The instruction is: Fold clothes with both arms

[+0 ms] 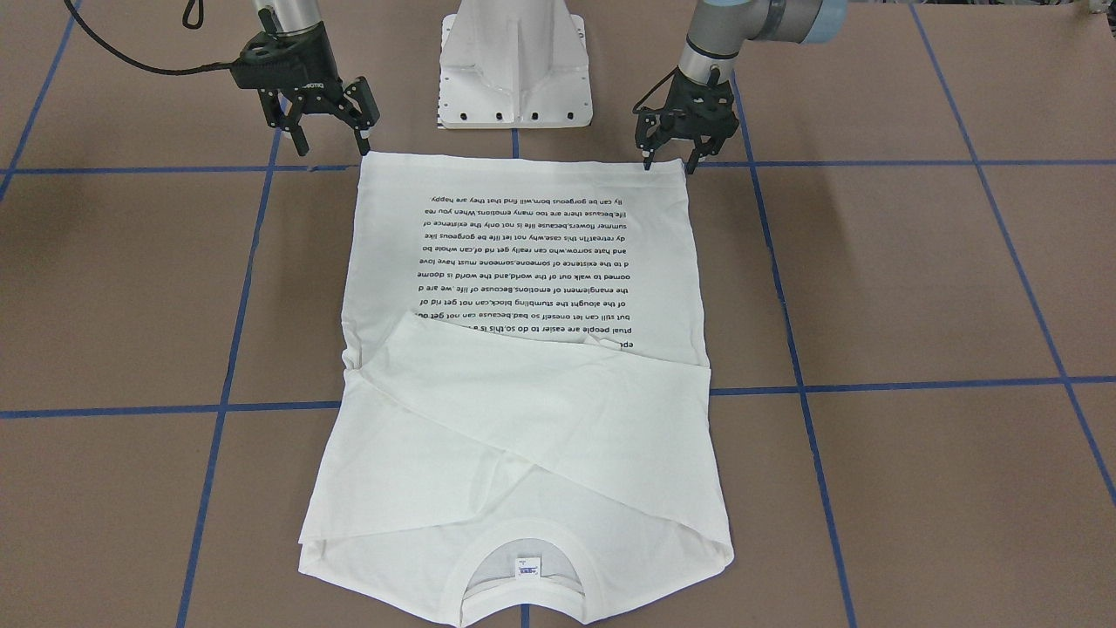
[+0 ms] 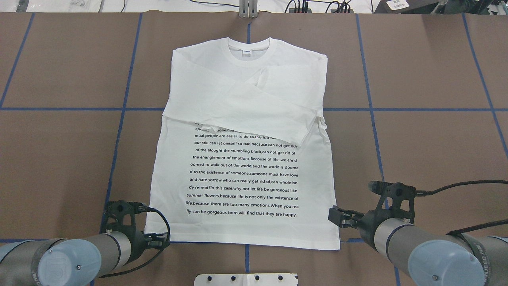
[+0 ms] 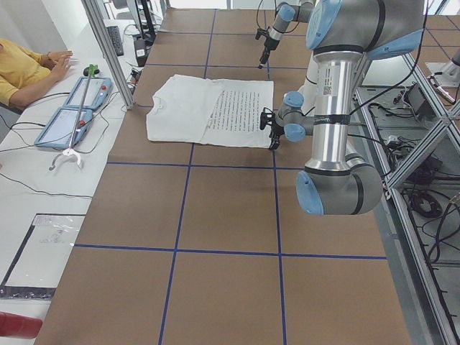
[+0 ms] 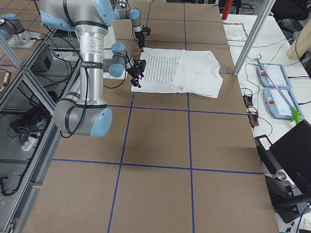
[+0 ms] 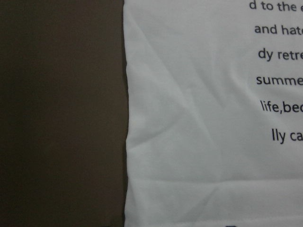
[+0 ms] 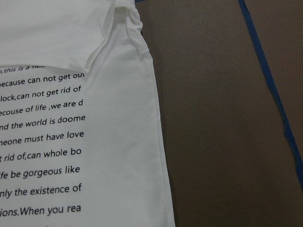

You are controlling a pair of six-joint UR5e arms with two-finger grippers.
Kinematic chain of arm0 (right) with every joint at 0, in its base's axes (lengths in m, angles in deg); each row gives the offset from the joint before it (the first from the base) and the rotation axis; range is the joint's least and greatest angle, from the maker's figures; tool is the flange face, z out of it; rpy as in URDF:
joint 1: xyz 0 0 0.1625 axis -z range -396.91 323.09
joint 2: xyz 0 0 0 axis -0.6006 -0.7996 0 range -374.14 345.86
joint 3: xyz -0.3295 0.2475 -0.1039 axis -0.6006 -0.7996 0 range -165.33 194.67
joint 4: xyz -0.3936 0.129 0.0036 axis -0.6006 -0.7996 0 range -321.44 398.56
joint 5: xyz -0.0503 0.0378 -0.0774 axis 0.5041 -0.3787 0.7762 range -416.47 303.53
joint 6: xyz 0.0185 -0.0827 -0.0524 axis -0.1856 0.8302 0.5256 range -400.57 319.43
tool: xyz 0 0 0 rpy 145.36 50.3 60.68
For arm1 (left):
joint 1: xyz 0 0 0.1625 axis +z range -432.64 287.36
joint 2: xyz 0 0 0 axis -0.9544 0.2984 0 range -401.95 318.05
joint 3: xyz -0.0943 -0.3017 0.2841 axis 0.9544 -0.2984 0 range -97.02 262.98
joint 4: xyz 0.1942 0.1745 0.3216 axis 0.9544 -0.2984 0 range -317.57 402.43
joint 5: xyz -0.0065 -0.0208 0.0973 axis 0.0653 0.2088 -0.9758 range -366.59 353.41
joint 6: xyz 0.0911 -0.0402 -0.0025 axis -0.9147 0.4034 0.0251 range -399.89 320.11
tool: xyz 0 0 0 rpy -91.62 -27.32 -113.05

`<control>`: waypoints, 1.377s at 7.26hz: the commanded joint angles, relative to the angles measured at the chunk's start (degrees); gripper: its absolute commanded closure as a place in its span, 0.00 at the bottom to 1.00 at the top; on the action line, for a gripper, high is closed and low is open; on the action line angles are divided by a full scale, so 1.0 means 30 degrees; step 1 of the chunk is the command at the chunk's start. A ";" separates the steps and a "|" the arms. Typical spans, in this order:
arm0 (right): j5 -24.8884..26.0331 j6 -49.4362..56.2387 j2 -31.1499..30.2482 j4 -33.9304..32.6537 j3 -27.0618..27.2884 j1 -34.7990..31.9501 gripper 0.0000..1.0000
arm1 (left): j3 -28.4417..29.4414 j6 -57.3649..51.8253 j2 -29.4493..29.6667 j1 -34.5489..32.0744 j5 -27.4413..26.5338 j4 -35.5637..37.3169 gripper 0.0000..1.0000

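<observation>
While the white long-sleeved shirt [image 1: 453, 488] is lying flat and print-side up on the brown tabletop [image 1: 915, 279], both arms are positioned at its hem. The shirt is lying with its ribbed collar [image 1: 523, 536] and neck label [image 1: 527, 567] at the far side from the robot, and its hem at the near side, just in front of the white pedestal base [image 1: 514, 70]. Its sleeves [image 1: 540, 392] are lying folded across the chest, and the lower one is covering the top lines of the black text block [image 1: 532, 262].

The left claw [image 1: 668, 162] is pointing down at the hem corner on the robot's left, with its jaws standing apart and its fingertips [image 1: 647, 162] at the cloth edge. Whether they are touching the cloth cannot be determined.

The right claw [image 1: 334, 146] is pointing down at the opposite hem corner, with its jaws spread wide and holding nothing. One fingertip is sitting just beside the corner.

Blue tape lines [image 1: 915, 381] are dividing the tabletop into squares, and the shirt is lying across several of them.
</observation>
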 commanded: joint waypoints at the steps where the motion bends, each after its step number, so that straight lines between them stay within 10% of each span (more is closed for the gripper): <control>1: 0.0000 0.0001 0.0024 0.0000 -0.0050 0.0008 0.00 | -0.0020 -0.0028 0.0028 -0.0010 0.0025 -0.0001 0.77; 2: 0.0000 0.0001 0.0024 0.0000 -0.0050 0.0008 0.00 | -0.0021 -0.0028 0.0028 -0.0010 0.0025 -0.0001 0.99; 10: 0.2269 -0.2328 0.2221 0.0029 -0.2361 0.1901 0.00 | -0.1132 -0.0116 0.0319 -0.0126 0.0142 0.0028 1.00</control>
